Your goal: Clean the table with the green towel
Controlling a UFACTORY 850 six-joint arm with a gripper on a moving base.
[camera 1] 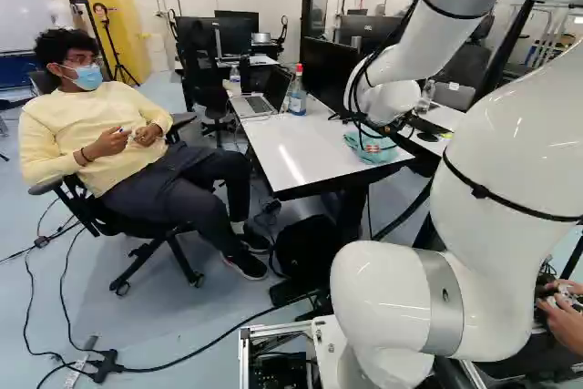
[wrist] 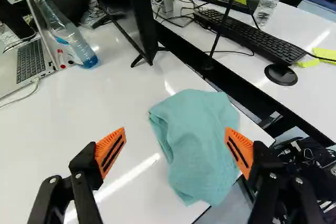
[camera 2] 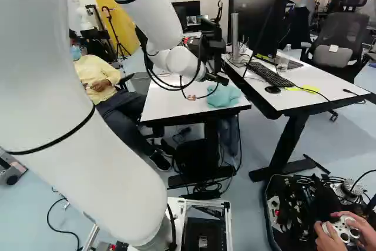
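In the left base view, the upper stretch of our arm (camera 1: pixel 506 161) runs out of sight, and in the right base view its bulk hides the left part of the scene, laptop included. Our wrist view catches only part of the laptop (camera 1: pixel 258 105) and of the black monitor (camera 1: pixel 328 75). One finger overlaps the towel's edge there, but it is clear of the cloth, though we cannot tell how high it hangs.

From the joint at the foot of the base views our arm rises, folds over and reaches down, bringing the gripper (camera 2: pixel 205 87) over the near end of the counter (camera 1: pixel 282 148). Our fingers (wrist: pixel 111 153) are spread wide, gripping nothing, with the green towel (wrist: pixel 197 145) between and ahead of them. It lies crumpled on the counter by the corner, covering part of the near edge.

Farther along this white, glossy top we see the monitor, a clear bottle with a red top (camera 1: pixel 298 93) and, beside it, the open laptop. Across a narrow gap, a second counter (camera 2: pixel 326 83) bears a keyboard (wrist: pixel 249 38) and a mouse (wrist: pixel 281 75). Black cables (camera 1: pixel 173 363) trail over the pale floor.
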